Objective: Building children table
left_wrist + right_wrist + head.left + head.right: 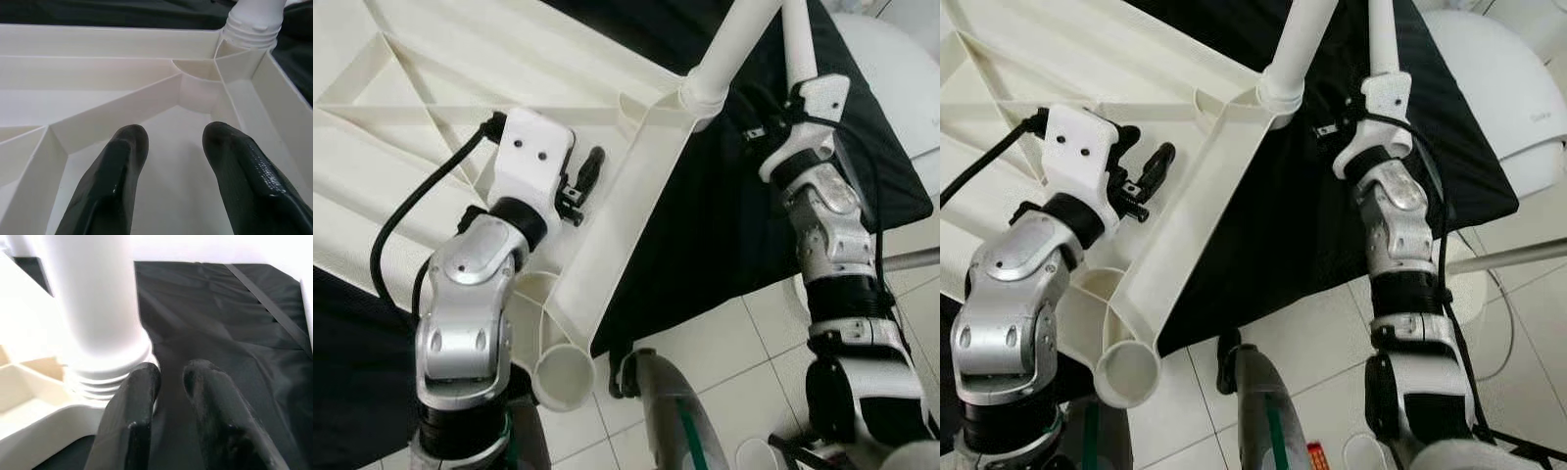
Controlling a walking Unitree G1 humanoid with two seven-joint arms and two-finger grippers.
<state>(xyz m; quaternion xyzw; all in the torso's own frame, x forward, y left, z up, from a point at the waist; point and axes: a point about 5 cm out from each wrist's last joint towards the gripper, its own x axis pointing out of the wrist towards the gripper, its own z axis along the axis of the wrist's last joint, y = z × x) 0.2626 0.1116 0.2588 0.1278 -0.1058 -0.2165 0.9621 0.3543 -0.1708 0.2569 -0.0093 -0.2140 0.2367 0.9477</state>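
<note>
Jaws of the left gripper (pixel 171 147) are held apart over the ribbed underside of the white tabletop (pixel 431 108), which is laid upside down on a black cloth (pixel 724 225) with one corner overhanging the tiled floor (pixel 754 343). Jaws of the right gripper (pixel 168 377) are seen nearly together, gripping nothing, just beside the base of a white leg (pixel 1298 44) that is already seated in its corner socket. A second white leg (pixel 1381 34) is seen beside the right wrist; whether it is fitted cannot be told. The step in hand is judged to be the fitting of legs. One empty round socket (pixel 563 377) is seen at the near corner, so the next move is judged to call for another leg to be fetched, lined up with that socket and pressed or twisted home. Counted: one tabletop, two legs, one empty socket, one cloth.
</note>
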